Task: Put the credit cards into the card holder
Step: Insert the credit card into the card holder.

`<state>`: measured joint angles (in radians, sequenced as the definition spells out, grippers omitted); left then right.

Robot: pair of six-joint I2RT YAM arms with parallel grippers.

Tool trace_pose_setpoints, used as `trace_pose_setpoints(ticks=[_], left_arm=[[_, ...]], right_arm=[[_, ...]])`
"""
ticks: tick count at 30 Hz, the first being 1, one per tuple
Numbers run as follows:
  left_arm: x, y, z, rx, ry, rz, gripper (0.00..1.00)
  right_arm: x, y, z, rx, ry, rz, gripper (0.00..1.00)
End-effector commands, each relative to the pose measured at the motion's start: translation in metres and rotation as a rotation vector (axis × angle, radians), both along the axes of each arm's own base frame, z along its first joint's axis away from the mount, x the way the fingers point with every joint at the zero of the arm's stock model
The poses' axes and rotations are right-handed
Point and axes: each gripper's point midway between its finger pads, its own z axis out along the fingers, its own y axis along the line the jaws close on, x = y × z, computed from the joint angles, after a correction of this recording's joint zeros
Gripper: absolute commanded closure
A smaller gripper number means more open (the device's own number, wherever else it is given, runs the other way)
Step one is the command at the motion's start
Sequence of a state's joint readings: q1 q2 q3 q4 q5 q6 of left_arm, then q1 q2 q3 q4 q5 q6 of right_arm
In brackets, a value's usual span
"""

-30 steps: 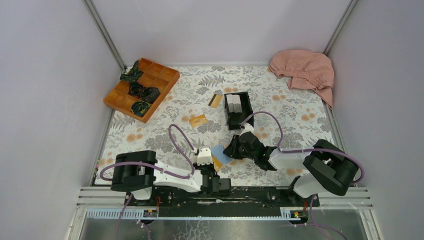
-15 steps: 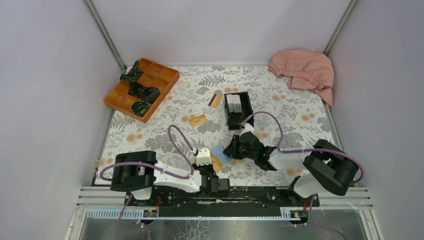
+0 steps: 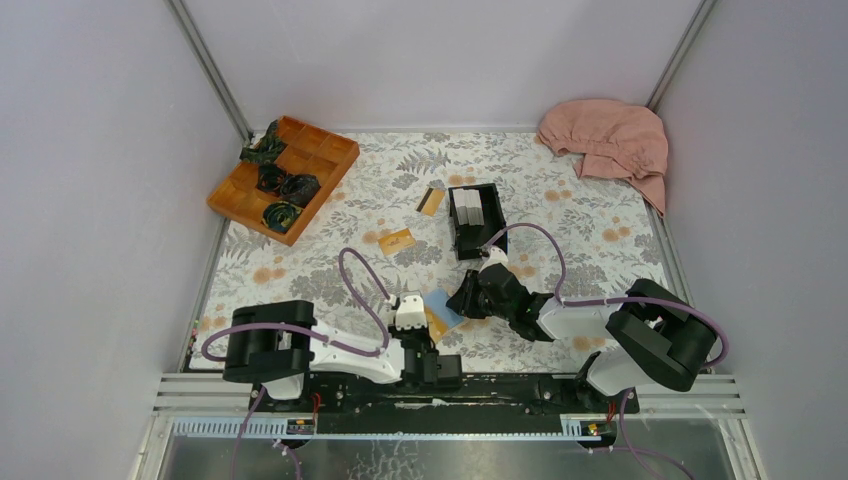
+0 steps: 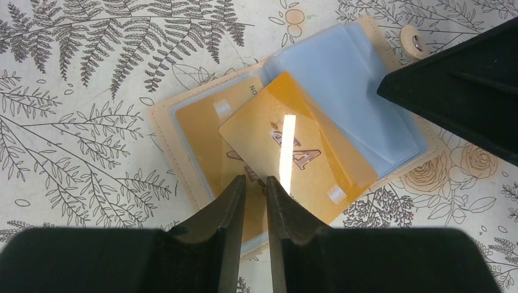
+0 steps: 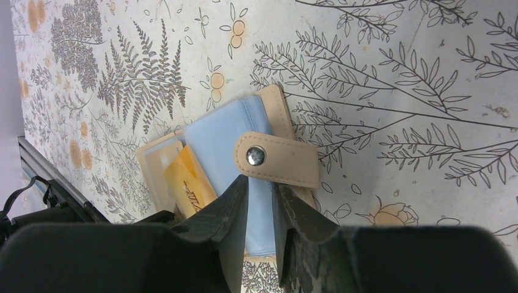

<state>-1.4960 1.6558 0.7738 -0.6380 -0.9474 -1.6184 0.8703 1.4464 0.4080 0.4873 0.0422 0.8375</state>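
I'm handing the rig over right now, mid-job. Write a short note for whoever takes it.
Left gripper: jaws slightly apart over the tilted gold card, not clamping it.
Right gripper: jaws slightly apart over the open card holder at its blue sleeves, by the snap tab.
Done: the sleeved card sits in the left panel; the tilted gold card seems only partly in.
Left: seat it, then fetch the loose orange card and the black-banded card beside the black box.
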Motion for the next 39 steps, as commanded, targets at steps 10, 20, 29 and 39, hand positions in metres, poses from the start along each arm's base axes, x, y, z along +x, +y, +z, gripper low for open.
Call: trace_pose_setpoints(ticks=[10, 20, 29, 39], left_arm=[[0.018, -0.018, 0.005, -0.003, -0.049, -0.014, 0.73], [0.022, -0.017, -0.003, -0.003, -0.032, -0.014, 0.73], [0.029, -0.025, 0.003, -0.01, -0.046, -0.027, 0.73], [0.034, -0.033, -0.007, -0.012, -0.025, -0.038, 0.73]], right_arm=[[-0.001, -0.005, -0.003, -0.017, -0.005, 0.001, 0.71], [-0.001, -0.004, -0.003, -0.017, -0.004, 0.004, 0.71], [-0.002, -0.004, -0.003, -0.012, -0.003, 0.006, 0.71], [-0.003, -0.005, -0.004, -0.011, -0.001, 0.005, 0.71]])
